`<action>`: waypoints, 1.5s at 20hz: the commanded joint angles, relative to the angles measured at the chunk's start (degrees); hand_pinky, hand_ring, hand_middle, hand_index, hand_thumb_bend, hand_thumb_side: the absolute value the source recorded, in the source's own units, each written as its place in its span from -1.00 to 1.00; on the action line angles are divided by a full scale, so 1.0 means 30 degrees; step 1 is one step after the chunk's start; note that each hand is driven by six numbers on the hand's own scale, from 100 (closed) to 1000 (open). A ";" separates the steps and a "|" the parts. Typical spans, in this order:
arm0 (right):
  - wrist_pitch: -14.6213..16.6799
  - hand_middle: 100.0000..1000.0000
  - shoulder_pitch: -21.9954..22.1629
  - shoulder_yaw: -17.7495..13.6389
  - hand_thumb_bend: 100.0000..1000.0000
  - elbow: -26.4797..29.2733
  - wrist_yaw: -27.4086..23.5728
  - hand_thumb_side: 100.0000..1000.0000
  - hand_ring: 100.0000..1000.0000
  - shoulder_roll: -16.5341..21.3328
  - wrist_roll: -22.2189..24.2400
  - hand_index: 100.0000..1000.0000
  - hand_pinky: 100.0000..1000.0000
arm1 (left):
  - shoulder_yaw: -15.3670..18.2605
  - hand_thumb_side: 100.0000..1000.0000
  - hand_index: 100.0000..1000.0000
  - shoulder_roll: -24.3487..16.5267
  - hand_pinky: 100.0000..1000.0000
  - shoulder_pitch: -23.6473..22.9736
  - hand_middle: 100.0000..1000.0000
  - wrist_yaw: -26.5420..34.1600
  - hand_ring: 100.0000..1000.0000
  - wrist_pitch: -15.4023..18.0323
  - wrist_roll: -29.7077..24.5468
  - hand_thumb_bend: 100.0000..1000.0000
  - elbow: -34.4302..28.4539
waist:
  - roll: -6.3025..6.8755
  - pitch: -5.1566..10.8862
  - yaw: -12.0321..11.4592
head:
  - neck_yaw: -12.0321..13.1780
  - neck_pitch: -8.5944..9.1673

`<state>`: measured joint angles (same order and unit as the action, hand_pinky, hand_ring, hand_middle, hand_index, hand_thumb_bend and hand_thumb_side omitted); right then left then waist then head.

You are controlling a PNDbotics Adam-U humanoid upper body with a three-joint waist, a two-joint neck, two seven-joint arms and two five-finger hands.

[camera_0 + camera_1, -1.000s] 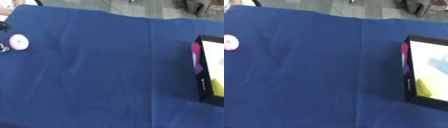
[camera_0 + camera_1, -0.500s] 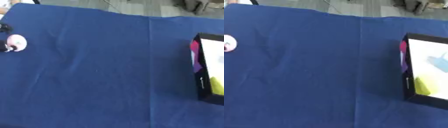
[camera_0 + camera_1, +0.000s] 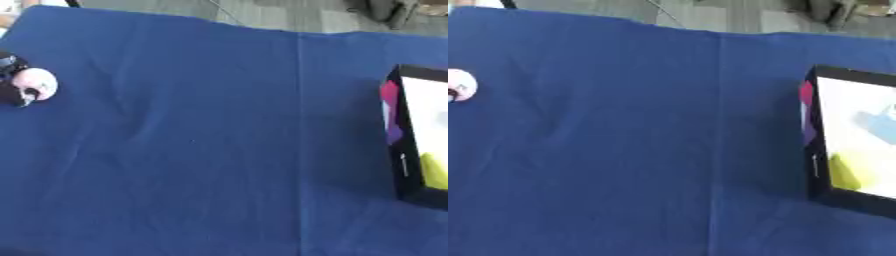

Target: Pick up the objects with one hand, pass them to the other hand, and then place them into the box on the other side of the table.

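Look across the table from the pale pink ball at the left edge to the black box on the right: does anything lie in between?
Nothing visible does. Between the pink ball, held at the left hand, and the box lies only bare blue cloth.

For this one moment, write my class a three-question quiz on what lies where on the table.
1. True or false: the round pale pink object lies inside the black-walled box.
2. What covers the table? A red plastic; B blue cloth; C bare wood.
3. Fill in: the robot's black left hand shows at the view's ___ edge.

Key: 1 false, it is at the far left beside the hand; 2 B; 3 left.
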<state>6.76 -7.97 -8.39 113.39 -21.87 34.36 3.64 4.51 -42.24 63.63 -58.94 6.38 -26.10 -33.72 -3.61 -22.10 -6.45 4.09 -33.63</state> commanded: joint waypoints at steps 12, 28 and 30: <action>0.0521 1.00 -0.0106 -0.0061 -1.00 0.0402 -0.0504 -0.06 1.00 0.1532 0.0063 1.00 1.00 | -0.0942 -1.00 -0.07 -0.0468 0.50 0.0156 -0.24 0.3257 0.10 0.0968 0.0866 -1.00 -0.3882 | 0.0323 0.1120 -0.0326 | -0.1025 -0.0184; -0.0319 1.00 -0.6093 0.2261 -1.00 0.0402 -0.0727 -0.14 1.00 0.5273 0.3877 1.00 1.00 | -0.3131 -0.78 -0.08 0.2761 0.46 -0.3500 -0.32 0.8041 -0.02 0.0048 0.4159 -1.00 -1.1608 | 0.0345 0.1936 -0.0624 | -0.2347 -0.1250; -0.0706 1.00 -0.7071 0.2718 -1.00 0.0402 -0.0255 -0.18 1.00 0.5284 0.4736 1.00 1.00 | -0.3236 -0.73 -0.08 0.3653 0.46 -0.3926 -0.32 0.8021 -0.03 -0.0181 0.5115 -1.00 -1.2398 | 0.0306 0.2022 -0.0609 | -0.2426 -0.1350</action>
<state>5.17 -28.29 -0.43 113.49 -23.39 47.92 16.38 -5.24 -31.45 51.08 -34.73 6.14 -12.42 -68.49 -2.91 -17.84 -8.26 -2.85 -37.36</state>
